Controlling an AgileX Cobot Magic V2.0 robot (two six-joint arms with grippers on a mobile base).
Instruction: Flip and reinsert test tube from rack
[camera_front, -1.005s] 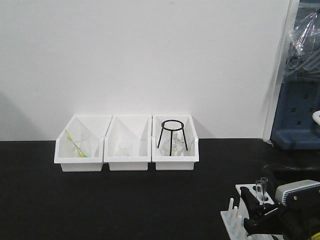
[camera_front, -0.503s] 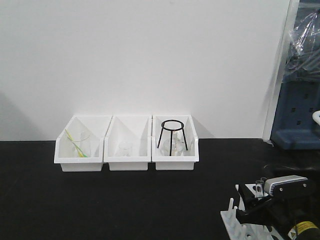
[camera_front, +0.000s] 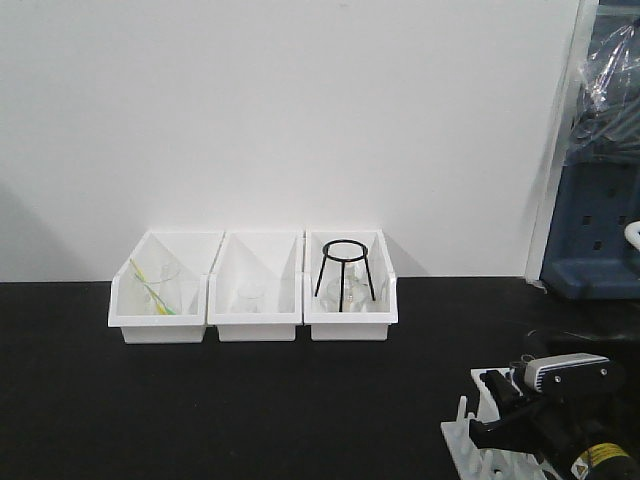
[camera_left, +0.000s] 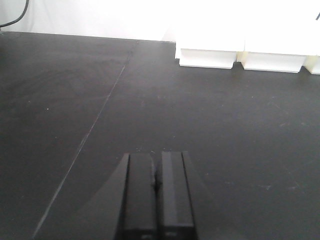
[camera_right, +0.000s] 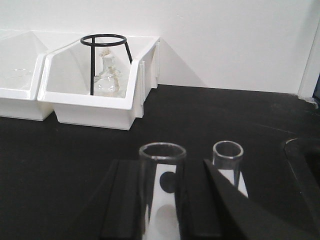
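A clear glass test tube (camera_right: 161, 190) stands mouth up between the fingers of my right gripper (camera_right: 162, 200), which is shut on it just over the white rack (camera_right: 242, 186). A second test tube (camera_right: 227, 156) stands in the rack just to the right. In the front view the rack (camera_front: 462, 438) sits at the bottom right of the black table with its pegs up, and my right gripper (camera_front: 497, 402) hangs low over it. My left gripper (camera_left: 157, 172) is shut and empty above bare black table.
Three white open-front bins (camera_front: 258, 318) stand against the back wall. The right one holds a black tripod stand (camera_front: 345, 268) and a glass flask (camera_right: 106, 80); the left one holds glassware with a yellow-green rod (camera_front: 150, 287). Blue equipment (camera_front: 595, 230) stands at the far right.
My right gripper has moved down toward the rack with the test tube. The tube top, which stood above the gripper in the front view, is now partly hidden. The left arm has not moved.
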